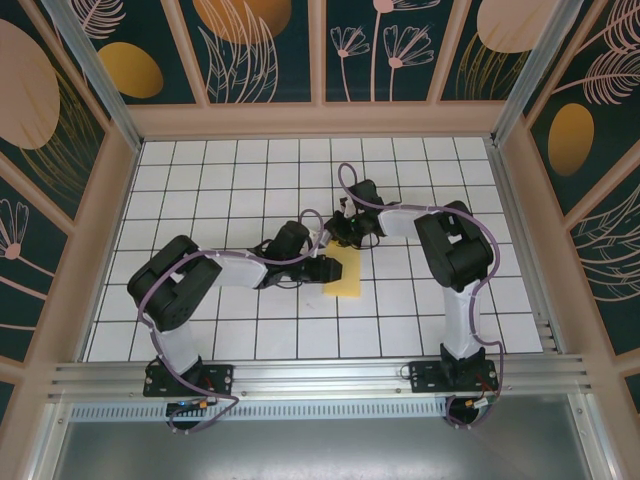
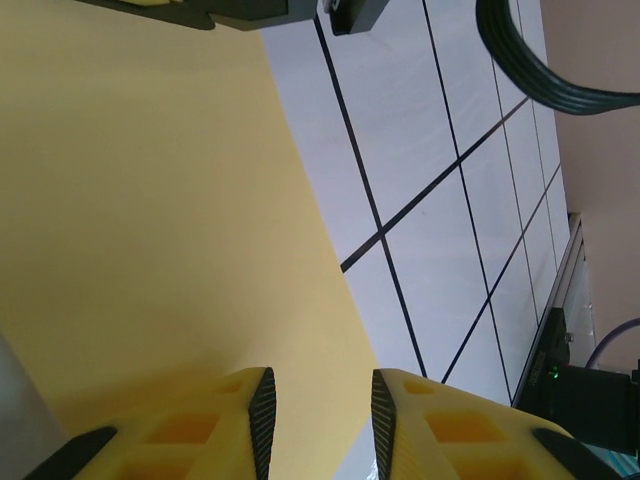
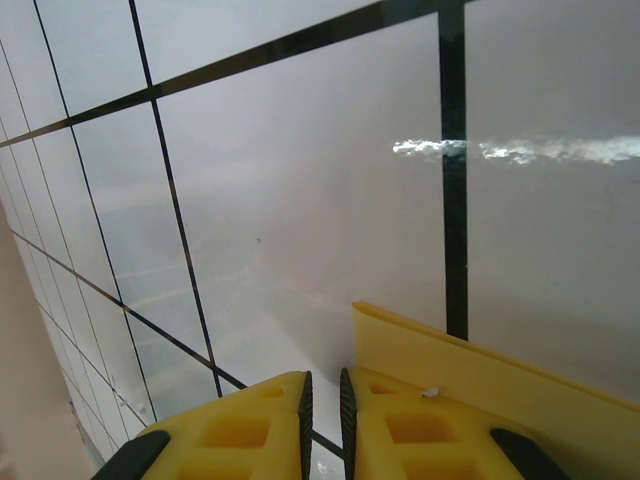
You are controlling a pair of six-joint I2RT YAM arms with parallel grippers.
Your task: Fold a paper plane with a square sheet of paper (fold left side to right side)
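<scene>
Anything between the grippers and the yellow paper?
Nothing visible. The left gripper hangs right over the edge of the paper, and the right gripper sits beside one of its corners.

Centre: left gripper (image 1: 325, 270) & right gripper (image 1: 340, 232) crowd over the yellow paper (image 1: 350, 278); hardly any gap betw. them.
Mid-left: left arm (image 1: 215, 272) lies across the tiles, blocks that path.
Mid-right: right arm (image 1: 450, 250) elbow stands over the tiles.
Far rows: table (image 1: 250, 165) bare, open passage.
Near row: bare betw. arm bases.
Edges: walls (image 1: 115, 200) box in left, far & right sides.
</scene>
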